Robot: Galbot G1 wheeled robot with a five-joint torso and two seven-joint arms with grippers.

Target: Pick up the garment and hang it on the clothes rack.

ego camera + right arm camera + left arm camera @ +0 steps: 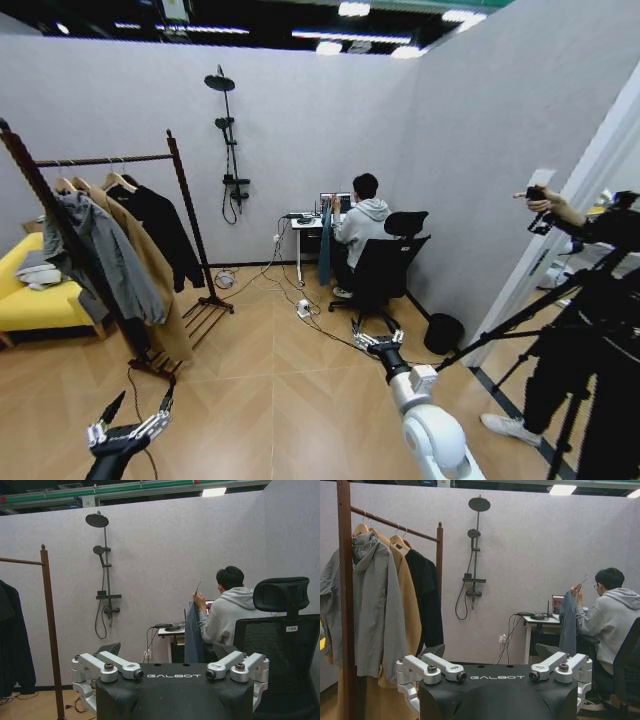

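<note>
Left pincer (135, 418): low at the left of the head view, above bare wood floor (270, 400), fingers spread wide, grasping nothing; its wrist view shows both fingers (442, 666) splayed apart over the black housing.
Right pincer (378, 343): stretched forward at centre-right, over the floor short of the office chair (385, 265), likewise spread and empty.
Garment (325, 243): dark teal, hanging long beside the tabletop (305, 222) at the back wall, its top held up on a hanger by the hand (576, 591) of a seated person in a grey hoodie. Well apart from both pincers.
Rack (185, 215): reddish-brown wood, standing at left, well apart from the garment. On its top bar hang a grey jacket (105, 255), a tan coat (150, 265) and a black coat (165, 235), each on a hanger.
Shower fitting (228, 140): on the wall between rack and tabletop.
Yellow sofa (35, 300): far left, behind the rack.
Tripod (560, 320): at right.
</note>
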